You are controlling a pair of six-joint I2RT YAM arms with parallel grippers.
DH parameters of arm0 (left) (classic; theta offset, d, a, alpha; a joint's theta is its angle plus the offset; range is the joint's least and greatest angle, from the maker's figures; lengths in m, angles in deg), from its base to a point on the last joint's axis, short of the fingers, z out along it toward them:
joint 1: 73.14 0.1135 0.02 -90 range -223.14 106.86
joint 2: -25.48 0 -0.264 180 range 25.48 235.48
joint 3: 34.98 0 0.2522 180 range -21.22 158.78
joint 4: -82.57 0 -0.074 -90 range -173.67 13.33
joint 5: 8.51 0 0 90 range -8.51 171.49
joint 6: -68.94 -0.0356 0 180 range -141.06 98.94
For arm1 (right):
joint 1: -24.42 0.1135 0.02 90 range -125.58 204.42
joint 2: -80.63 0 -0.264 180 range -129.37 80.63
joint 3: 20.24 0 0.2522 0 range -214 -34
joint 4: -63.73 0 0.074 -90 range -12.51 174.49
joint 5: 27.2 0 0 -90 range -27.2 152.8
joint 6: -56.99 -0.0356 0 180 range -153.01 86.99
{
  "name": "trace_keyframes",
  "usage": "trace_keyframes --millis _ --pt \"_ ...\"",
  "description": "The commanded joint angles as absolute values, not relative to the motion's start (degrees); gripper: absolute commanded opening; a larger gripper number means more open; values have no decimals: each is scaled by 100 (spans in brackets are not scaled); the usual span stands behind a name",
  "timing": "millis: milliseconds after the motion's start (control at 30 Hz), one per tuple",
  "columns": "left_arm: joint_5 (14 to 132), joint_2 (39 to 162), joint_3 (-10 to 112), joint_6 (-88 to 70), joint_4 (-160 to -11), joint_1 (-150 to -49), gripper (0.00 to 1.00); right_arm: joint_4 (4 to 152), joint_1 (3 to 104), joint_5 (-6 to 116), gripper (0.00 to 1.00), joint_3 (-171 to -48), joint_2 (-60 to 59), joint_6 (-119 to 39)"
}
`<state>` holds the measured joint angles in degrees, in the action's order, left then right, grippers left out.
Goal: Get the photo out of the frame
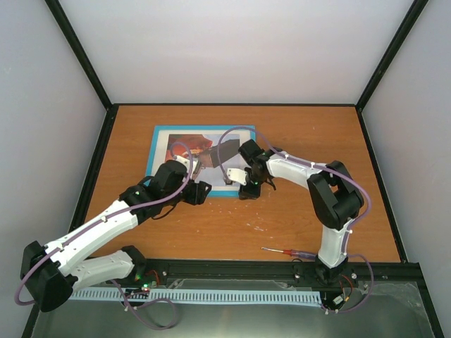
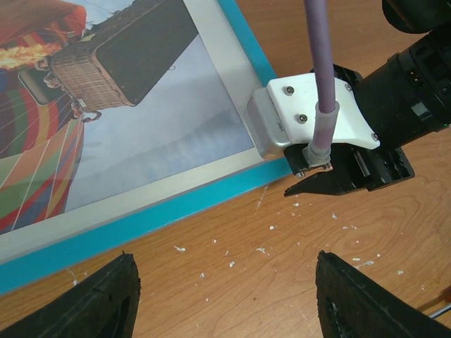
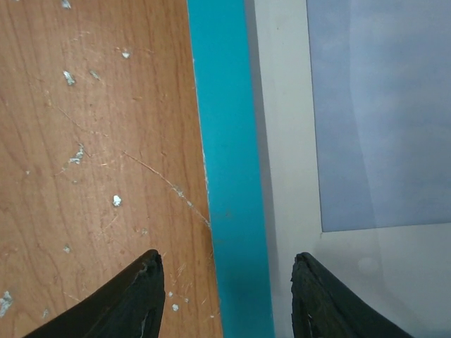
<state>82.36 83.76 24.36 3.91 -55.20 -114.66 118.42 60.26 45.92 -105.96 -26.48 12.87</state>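
Observation:
The turquoise frame (image 1: 204,128) lies face up on the wooden table. Behind its glass sits the photo (image 1: 184,146) of a striped balloon and basket (image 2: 106,56), with a white mat around it. My left gripper (image 2: 225,262) hangs open over bare wood just in front of the frame's near rail (image 2: 141,222), holding nothing. My right gripper (image 3: 225,266) is open at the frame's near right corner. It straddles the near rail, one finger over the table and the other over the mat. In the top view the left gripper (image 1: 203,193) and right gripper (image 1: 248,190) stand close together.
A screwdriver with a red handle (image 1: 287,251) lies near the front edge by the right arm's base. Small white flecks (image 2: 262,250) dot the wood around the frame's corner. Black rails border the table (image 1: 296,148).

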Motion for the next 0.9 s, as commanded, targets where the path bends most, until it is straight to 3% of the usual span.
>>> trace_keyframes --millis 0,567,767,867 --pt "8324 8405 2415 377 -5440 -11480 69 11815 6093 4724 49 -10729 -2752 1274" --pt "8061 8474 2504 251 -5536 -11479 69 11583 6263 5233 45 -10650 -3004 1472" --pt "7990 8490 2404 166 -5649 -11472 69 11523 6300 5431 37 -10427 -2900 1639" --pt "7922 8676 2439 -33 -5719 -11480 68 11598 6293 5498 28 -10251 -2702 1831"
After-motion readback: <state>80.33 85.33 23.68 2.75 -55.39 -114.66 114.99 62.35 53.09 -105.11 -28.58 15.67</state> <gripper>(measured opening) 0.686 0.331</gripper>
